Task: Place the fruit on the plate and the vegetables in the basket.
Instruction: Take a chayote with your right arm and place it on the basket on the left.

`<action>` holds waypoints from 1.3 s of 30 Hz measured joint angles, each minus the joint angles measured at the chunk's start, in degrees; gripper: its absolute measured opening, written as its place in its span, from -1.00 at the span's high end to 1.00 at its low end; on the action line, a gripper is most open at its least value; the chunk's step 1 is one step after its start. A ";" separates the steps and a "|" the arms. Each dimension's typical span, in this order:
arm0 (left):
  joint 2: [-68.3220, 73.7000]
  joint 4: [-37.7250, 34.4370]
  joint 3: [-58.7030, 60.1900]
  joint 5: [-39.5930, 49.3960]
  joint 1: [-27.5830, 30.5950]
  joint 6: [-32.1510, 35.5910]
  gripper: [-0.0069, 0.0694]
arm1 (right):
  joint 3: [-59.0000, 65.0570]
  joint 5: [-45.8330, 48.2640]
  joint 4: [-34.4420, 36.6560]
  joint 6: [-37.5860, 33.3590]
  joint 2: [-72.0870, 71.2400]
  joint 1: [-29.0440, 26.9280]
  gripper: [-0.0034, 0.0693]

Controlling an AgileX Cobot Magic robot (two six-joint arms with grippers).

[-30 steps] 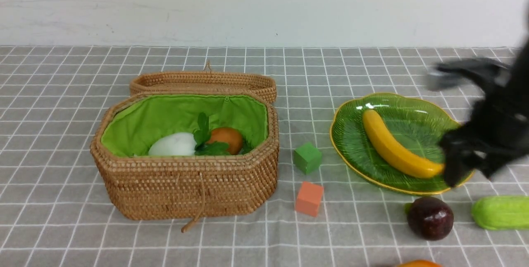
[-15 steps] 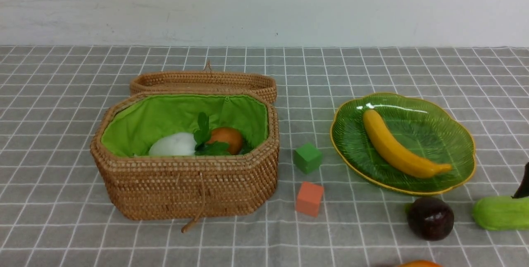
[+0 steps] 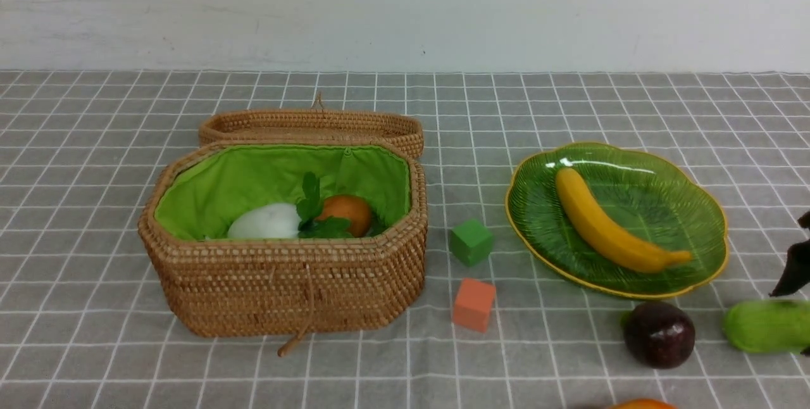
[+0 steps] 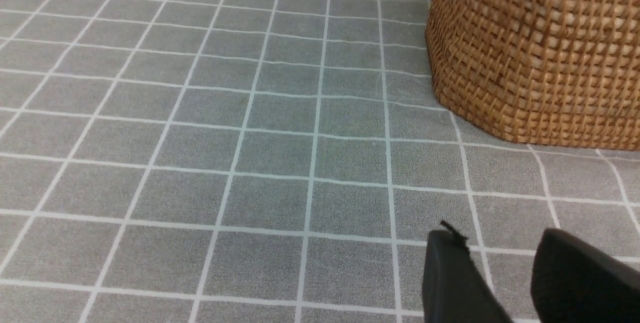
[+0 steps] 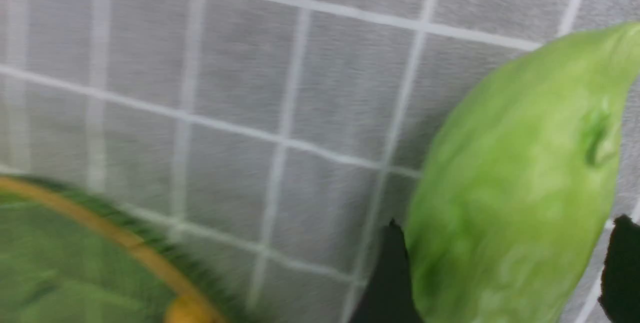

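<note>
My right gripper [image 5: 507, 223] is open, jaws either side of the gourd [image 3: 766, 325], which lies on the tabletop [image 3: 95, 143] near the plate [image 3: 671, 206] holding the banana [image 3: 610, 225]. The maroon fruit [image 3: 659, 334] is just beside the gourd. My left gripper [image 4: 500, 235] is open too, low by the basket [image 3: 285, 282]. A green cube [image 3: 471, 242] and an orange cube [image 3: 473, 304] sit between basket and plate.

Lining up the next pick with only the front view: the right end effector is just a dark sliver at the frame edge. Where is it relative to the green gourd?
Observer: The right wrist view shows the gourd lying between the two fingers of the right end effector, jaws open.
Operator: And the left end effector? I can't see it.
Observer: It is above bare grid cloth beside the basket, near its outer wall, open with nothing between its fingers.
</note>
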 joint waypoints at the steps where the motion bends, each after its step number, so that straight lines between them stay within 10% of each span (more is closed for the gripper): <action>1: 0.00 0.00 0.00 0.00 0.00 0.00 0.19 | 0.00 0.06 -0.06 0.00 0.87 0.00 -0.54; 17: 0.00 0.00 0.00 0.00 0.00 0.00 0.19 | -4.10 -4.88 9.96 -14.94 -9.30 1.66 -0.32; 22: 0.00 0.00 0.00 0.00 0.00 0.00 0.19 | -12.17 -16.72 28.26 -36.27 -14.27 12.47 -0.32; 32: 0.00 0.00 0.00 0.00 0.00 0.00 0.19 | -28.77 -30.70 51.88 -102.16 -2.39 47.23 -0.32; 39: 0.00 0.00 0.00 0.00 0.00 0.00 0.19 | -35.54 -33.73 57.71 -123.20 9.53 56.34 -0.32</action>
